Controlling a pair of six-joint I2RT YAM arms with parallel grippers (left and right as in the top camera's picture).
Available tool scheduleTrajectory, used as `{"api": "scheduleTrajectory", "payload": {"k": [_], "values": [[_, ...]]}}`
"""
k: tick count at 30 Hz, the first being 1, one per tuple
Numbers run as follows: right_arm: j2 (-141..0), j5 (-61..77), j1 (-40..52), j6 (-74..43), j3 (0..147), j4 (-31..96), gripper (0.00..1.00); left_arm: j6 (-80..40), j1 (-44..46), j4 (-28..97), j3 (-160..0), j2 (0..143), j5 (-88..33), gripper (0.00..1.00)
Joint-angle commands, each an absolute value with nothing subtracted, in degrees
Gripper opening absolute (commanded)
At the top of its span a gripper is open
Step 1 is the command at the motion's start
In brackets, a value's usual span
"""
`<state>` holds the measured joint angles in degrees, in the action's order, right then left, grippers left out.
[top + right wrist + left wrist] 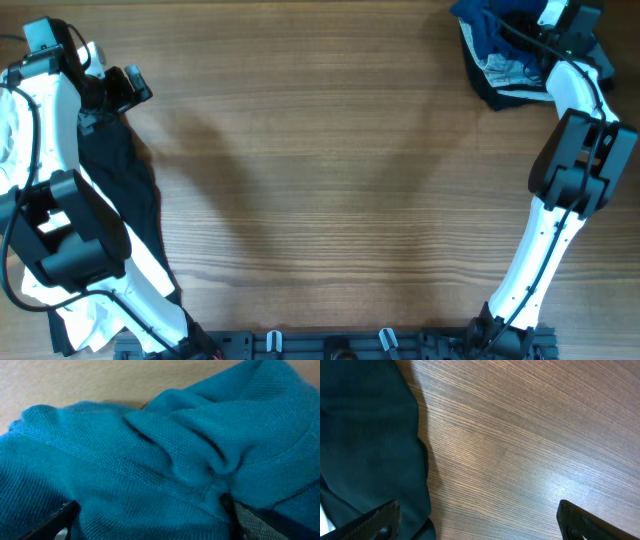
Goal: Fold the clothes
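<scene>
Left tool (477, 519) spread beside black garment (365, 440), its long axis running front-to-back

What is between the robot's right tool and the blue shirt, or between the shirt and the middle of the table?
Nothing visible does. The right tool sits right against the blue shirt, its cloth bunched between the open jaws. From there to the middle of the table, only bare wood shows.
</scene>
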<state>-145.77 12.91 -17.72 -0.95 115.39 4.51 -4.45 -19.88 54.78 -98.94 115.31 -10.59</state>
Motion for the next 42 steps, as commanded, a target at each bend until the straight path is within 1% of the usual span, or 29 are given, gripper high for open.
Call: {"api": "scheduleTrajectory", "payload": {"k": [1, 4, 7, 9, 16, 18, 20, 23, 28, 32, 34, 36, 37, 39, 41, 42], "values": [[-157.3, 13.4, -17.6, -3.3, 113.1, 12.3, 0.97, -5.2, -19.6, 54.7, -98.6, 116.8, -11.4, 1.00], [-157.8, 15.2, -17.6, -2.9, 113.2, 15.6, 0.99, -5.2, -19.6, 54.7, -98.6, 117.1, -11.4, 1.00], [-152.2, 18.3, -17.6, -2.5, 113.3, 16.4, 1.00, -5.2, -19.6, 54.7, -98.6, 117.1, -11.3, 1.00], [-143.8, 18.5, -17.6, -0.2, 113.3, 17.3, 1.00, -5.2, -19.6, 54.7, -98.6, 117.1, -11.3, 1.00], [-110.4, 17.8, -17.6, 0.0, 113.3, 23.6, 1.00, -5.2, -19.6, 54.6, -98.6, 117.1, -11.3, 1.00], [-103.0, 17.9, -17.6, 0.0, 113.3, 23.4, 1.00, -5.2, -19.6, 54.7, -98.6, 117.1, -11.3, 1.00], [-98.5, 17.9, -17.6, 0.0, 113.3, 23.4, 1.00, -5.2, -19.6, 54.7, -98.6, 117.1, -11.3, 1.00], [-95.9, 17.9, -17.6, 0.0, 113.3, 23.4, 1.00, -5.2, -19.6, 54.6, -98.6, 117.1, -11.3, 1.00], [-96.2, 17.9, -17.6, 0.0, 113.2, 26.1, 1.00, -5.2, -19.6, 54.7, -98.6, 117.1, -11.3, 1.00], [-96.2, 17.9, -17.6, 0.0, 113.2, 34.9, 1.00, -5.2, -19.6, 54.6, -98.6, 117.1, -11.3, 1.00], [-96.2, 17.9, -17.6, 0.0, 113.2, 40.4, 1.00, -4.6, -19.6, 54.7, -98.6, 116.6, -6.7, 1.00], [-96.2, 17.9, -17.6, 0.0, 113.2, 44.4, 1.00, -4.6, -19.6, 55.6, -98.6, 115.0, -4.8, 1.00], [-96.2, 17.9, -17.6, 0.0, 113.2, 46.5, 1.00, -5.1, -19.6, 58.0, -98.6, 112.9, -5.0, 1.00], [-96.2, 17.9, -17.6, 0.0, 113.2, 49.3, 1.00, -4.9, -19.6, 58.9, -98.6, 107.1, -5.9, 1.00], [-96.2, 17.9, -17.6, 0.0, 113.2, 50.5, 1.00, -4.8, -19.6, 56.3, -98.5, 101.1, -6.9, 1.00], [-96.2, 17.9, -17.6, 0.0, 113.2, 50.5, 1.00, -4.8, -19.3, 51.3, -97.3, 96.0, -8.0, 1.00]]}}
